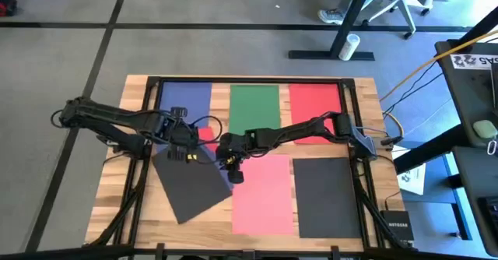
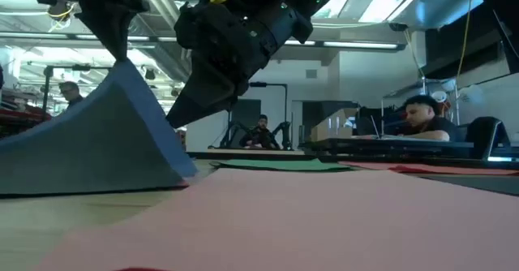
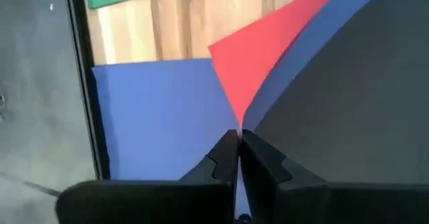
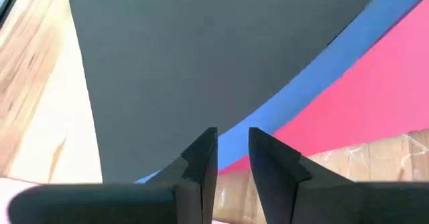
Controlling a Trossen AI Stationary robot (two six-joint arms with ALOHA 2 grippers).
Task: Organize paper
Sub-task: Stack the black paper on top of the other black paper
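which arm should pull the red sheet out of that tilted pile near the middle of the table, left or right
Left, probably. The left gripper is shut on the corner of the red sheet, above a blue sheet. The right gripper is open with nothing between its fingers, facing the dark grey sheet.
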